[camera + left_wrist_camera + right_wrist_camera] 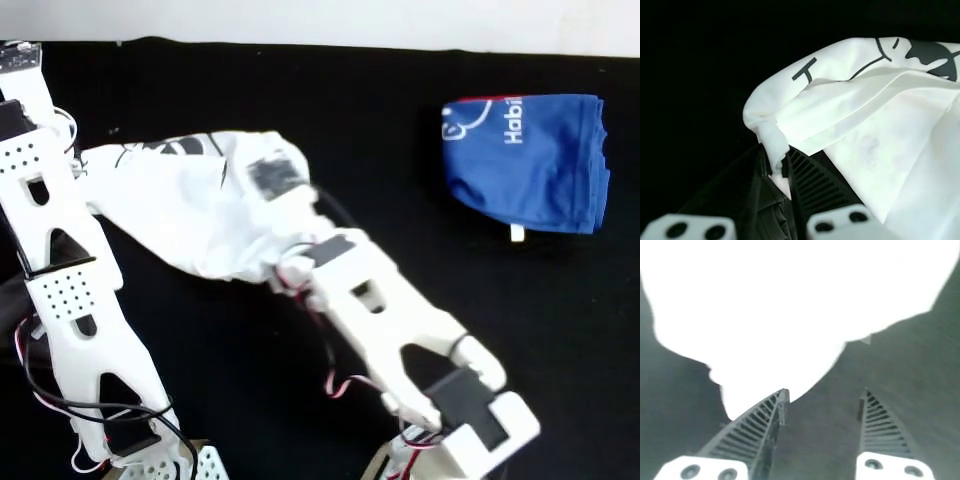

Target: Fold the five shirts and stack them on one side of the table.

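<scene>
Left wrist view: left gripper (774, 167) clamped the white shirt (875, 130) mid-fold; high view: right gripper (822, 397) gaped at its five-o'clock edge, likely needing a bite.

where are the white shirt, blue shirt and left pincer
white shirt (190, 210): high view, middle of the cloth
blue shirt (530, 165): high view, middle of the folded bundle
left pincer (774, 159): left wrist view, between fingertips clamping the white shirt's corner

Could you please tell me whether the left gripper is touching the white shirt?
Touching. The left wrist view shows the left gripper pinching a bunched corner of the white shirt.
</scene>
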